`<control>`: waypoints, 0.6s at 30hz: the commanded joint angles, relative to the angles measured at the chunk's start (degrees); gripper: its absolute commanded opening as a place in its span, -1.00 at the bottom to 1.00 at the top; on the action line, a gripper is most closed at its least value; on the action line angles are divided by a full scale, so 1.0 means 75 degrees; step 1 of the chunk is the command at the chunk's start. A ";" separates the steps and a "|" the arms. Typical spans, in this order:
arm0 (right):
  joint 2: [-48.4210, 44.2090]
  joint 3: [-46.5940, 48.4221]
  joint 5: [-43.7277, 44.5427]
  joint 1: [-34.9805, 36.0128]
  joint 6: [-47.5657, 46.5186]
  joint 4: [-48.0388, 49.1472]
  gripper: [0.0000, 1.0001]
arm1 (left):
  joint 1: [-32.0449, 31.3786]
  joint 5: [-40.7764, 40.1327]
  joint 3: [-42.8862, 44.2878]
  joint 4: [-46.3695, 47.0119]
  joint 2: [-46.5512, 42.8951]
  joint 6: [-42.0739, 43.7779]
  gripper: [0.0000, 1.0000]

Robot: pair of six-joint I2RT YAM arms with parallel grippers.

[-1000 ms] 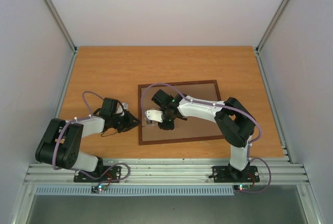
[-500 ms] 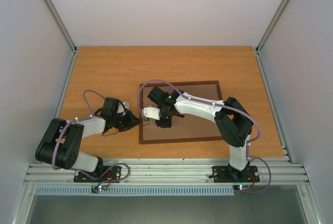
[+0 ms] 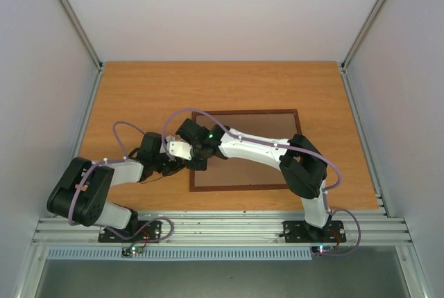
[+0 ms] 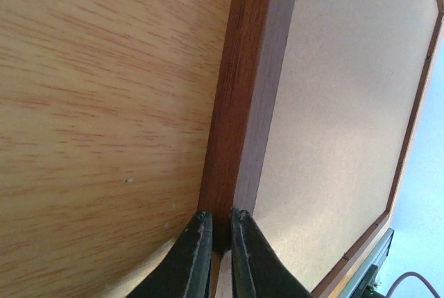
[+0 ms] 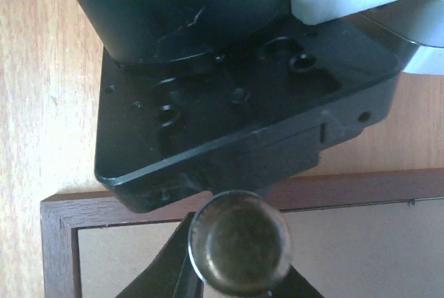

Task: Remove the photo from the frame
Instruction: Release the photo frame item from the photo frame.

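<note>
The frame (image 3: 243, 188) lies back side up on the table, showing its plain brown backing (image 3: 270, 128). The photo is hidden. My left gripper (image 3: 173, 166) sits at the frame's left edge. In the left wrist view its jaws (image 4: 220, 225) are pinched on the reddish-brown rail (image 4: 243, 104). My right gripper (image 3: 189, 148) reaches across to the same left edge, just above the left one. In the right wrist view it (image 5: 237, 274) is shut on a round dark knob (image 5: 239, 239) over the frame's corner (image 5: 59, 242).
The left arm's black gripper body (image 5: 208, 69) fills the top of the right wrist view, very close. Wooden tabletop (image 3: 146, 97) lies around the frame, with walls on three sides and an aluminium rail (image 3: 222, 229) at the near edge.
My right gripper has moved left across the frame to its left edge. The left gripper has moved right onto that edge and closed on it. The frame has shifted slightly right.
</note>
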 commanded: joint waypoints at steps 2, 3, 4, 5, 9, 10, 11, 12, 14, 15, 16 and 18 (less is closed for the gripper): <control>0.0472 0.0516 -0.0438 0.0391 0.0497 0.1077 -0.98 | -0.0389 0.0225 -0.0434 0.0012 0.0156 -0.0255 -0.82; 0.0506 0.0585 -0.0412 0.0421 0.0576 0.1049 -0.98 | -0.0401 0.0213 -0.0470 0.0048 0.0125 -0.0281 -0.82; 0.0516 0.0645 -0.0392 0.0445 0.0646 0.1025 -0.98 | -0.0405 0.0204 -0.0505 0.0080 0.0096 -0.0343 -0.82; 0.0511 0.0674 -0.0355 0.0466 0.0707 0.1012 -0.98 | -0.0412 0.0193 -0.0540 0.0110 0.0065 -0.0376 -0.83; 0.0271 0.0453 -0.0088 0.0475 0.0830 0.1067 -0.98 | -0.0412 0.0048 -0.0610 -0.0065 -0.0241 -0.0456 -0.82; 0.0128 0.0299 0.0005 0.0474 0.0814 0.1118 -0.98 | -0.0412 -0.0025 -0.0616 -0.0192 -0.0367 -0.0446 -0.81; -0.0030 0.0111 0.0097 0.0474 0.0794 0.1192 -0.98 | -0.0421 -0.0116 -0.0612 -0.0325 -0.0544 -0.0448 -0.80; -0.0229 -0.0117 0.0172 0.0474 0.0787 0.1285 -0.98 | -0.0408 -0.0225 -0.0596 -0.0498 -0.0743 -0.0452 -0.78; -0.0713 -0.0560 0.0323 0.0463 0.0823 0.1513 -0.98 | -0.0401 -0.0501 -0.0560 -0.0901 -0.1222 -0.0454 -0.74; -0.0961 -0.0792 0.0371 0.0462 0.0857 0.1637 -0.98 | -0.0401 -0.0635 -0.0544 -0.1104 -0.1477 -0.0460 -0.71; -0.1201 -0.1024 0.0401 0.0462 0.0906 0.1774 -0.98 | -0.0402 -0.0806 -0.0521 -0.1259 -0.1768 -0.0474 -0.67; -0.1656 -0.1591 0.0389 0.0451 0.1049 0.2141 -0.98 | -0.0391 -0.1095 -0.0485 -0.1928 -0.2347 -0.0554 -0.64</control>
